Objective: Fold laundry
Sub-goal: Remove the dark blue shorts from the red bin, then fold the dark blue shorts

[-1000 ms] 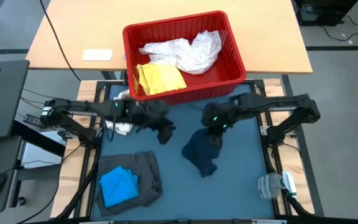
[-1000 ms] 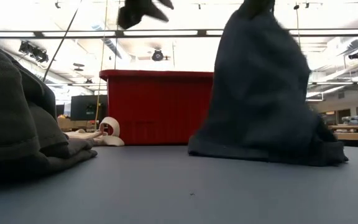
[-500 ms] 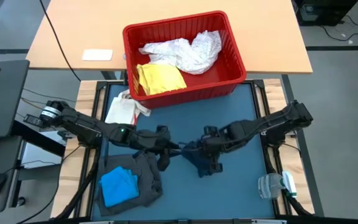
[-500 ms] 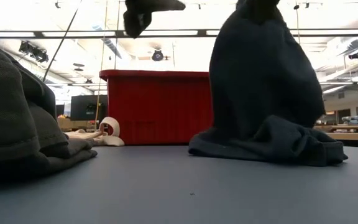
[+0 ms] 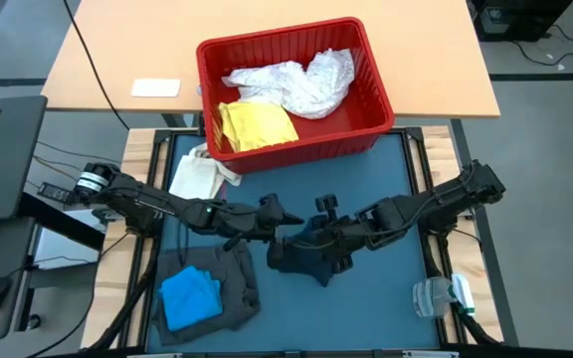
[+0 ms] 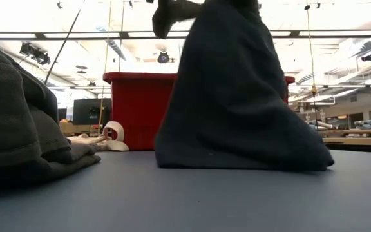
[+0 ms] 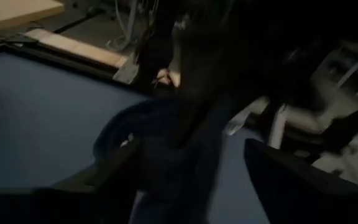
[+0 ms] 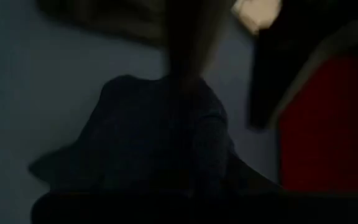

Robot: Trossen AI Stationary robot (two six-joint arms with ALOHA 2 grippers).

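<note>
The navy garment [image 5: 301, 257] stands like a tent at the middle of the blue mat, its lower edge [image 6: 237, 164] on the table. My right gripper [image 5: 318, 234] is shut on its top. My left gripper [image 5: 279, 221] is open just left of it, and in the left wrist view its fingers [image 7: 104, 177] stand on either side of a navy fold [image 7: 173, 143]; whether they touch it, I cannot tell. A bright blue garment [image 5: 189, 296] lies folded on a dark grey one [image 5: 235, 283] at the near left. My right gripper holds the navy garment by its bunched top [image 8: 166, 155], coming slanting down from the table's right. The gripper itself hides the pinch, so one layer or several cannot be told. The cloth hangs below the fingers and spreads wide onto the table.
A red basket [image 5: 371, 85] at the far edge holds a white lacy garment [image 5: 296, 85] and a yellow one [image 5: 257, 124]. A cream tote bag [image 5: 195, 174] lies at the far left of the mat, and a clear plastic item [image 5: 441, 295] at the near right.
My right gripper has gone toward the table's left and rolled, drawing the navy garment's top with it; the cloth now spreads wider on the table. My left gripper has come toward the table's right and down to the garment, its fingers now standing wider apart.
</note>
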